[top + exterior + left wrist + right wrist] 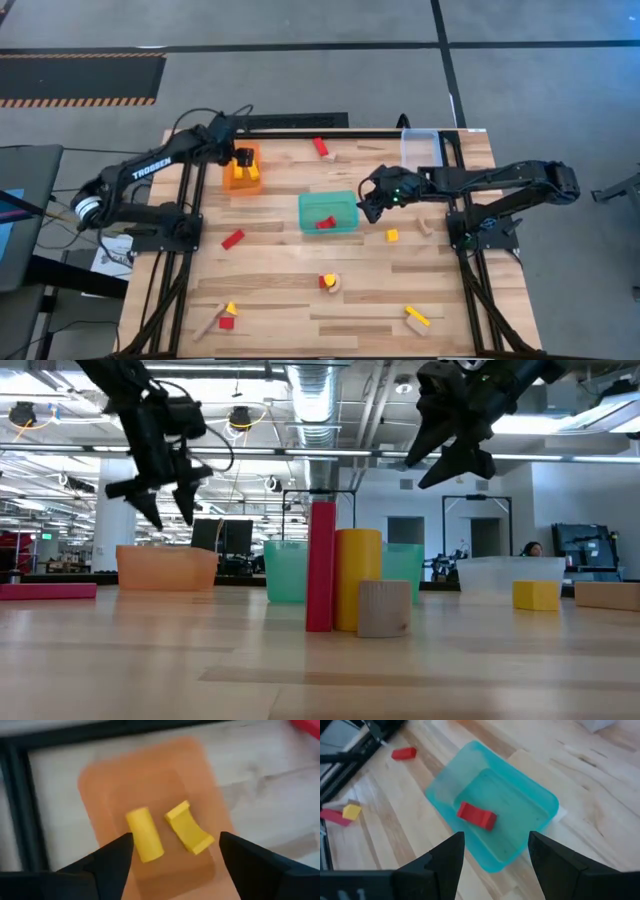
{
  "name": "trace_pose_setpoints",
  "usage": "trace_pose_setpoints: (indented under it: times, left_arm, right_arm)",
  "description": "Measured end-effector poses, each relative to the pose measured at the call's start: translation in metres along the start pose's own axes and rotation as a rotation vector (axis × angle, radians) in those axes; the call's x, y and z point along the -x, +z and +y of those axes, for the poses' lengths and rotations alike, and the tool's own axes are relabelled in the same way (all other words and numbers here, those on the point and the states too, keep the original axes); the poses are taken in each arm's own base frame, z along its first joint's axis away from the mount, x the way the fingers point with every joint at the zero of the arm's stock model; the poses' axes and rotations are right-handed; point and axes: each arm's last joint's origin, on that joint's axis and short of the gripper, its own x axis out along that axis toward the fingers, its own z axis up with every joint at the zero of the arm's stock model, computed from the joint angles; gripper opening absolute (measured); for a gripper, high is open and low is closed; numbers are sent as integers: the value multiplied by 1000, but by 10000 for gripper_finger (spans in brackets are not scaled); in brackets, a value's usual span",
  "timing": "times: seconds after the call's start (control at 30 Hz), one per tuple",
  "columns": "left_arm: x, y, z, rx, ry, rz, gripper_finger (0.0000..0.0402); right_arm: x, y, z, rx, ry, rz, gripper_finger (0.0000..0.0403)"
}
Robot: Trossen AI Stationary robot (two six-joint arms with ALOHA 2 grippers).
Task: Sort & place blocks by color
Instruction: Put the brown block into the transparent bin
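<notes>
My left gripper (243,160) hangs open above the orange tray (240,180). In the left wrist view, two yellow blocks lie on the tray's floor between my fingers: a cylinder (145,834) and an arched piece (187,827). My right gripper (372,197) is open above the right end of the teal tray (342,200), where one red block (476,815) lies flat. Both grippers (168,508) (455,460) are well above the table in the low view. Other red, yellow and wood blocks are scattered over the table.
A clear tray (420,147) stands at the far right corner. Loose blocks: red (320,146) and wood (333,157) at the far edge, red (232,238) at left, a yellow cube (392,235), a middle cluster (328,282), a near-left cluster (225,318), a yellow bar (417,316).
</notes>
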Motion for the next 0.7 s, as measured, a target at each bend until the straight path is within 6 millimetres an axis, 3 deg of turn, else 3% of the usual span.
trace_pose_setpoints:
  times: [0.1, 0.17, 0.47, 0.7]
  left_arm:
    - [21, 2, -13, -164, -131, 4, 285]
    - [30, -8, -24, -252, -246, 64, 281]
    - [39, -96, -70, -662, -382, 298, 256]
    - [63, -159, -83, -964, -538, 538, 245]
  right_arm:
    - [0, -3, 2, 9, 8, 18, 244]
    - [0, -4, 4, 13, 19, 23, 244]
    - [0, -4, 4, -44, 24, 24, 244]
    - [1, -4, 4, -83, 24, 26, 244]
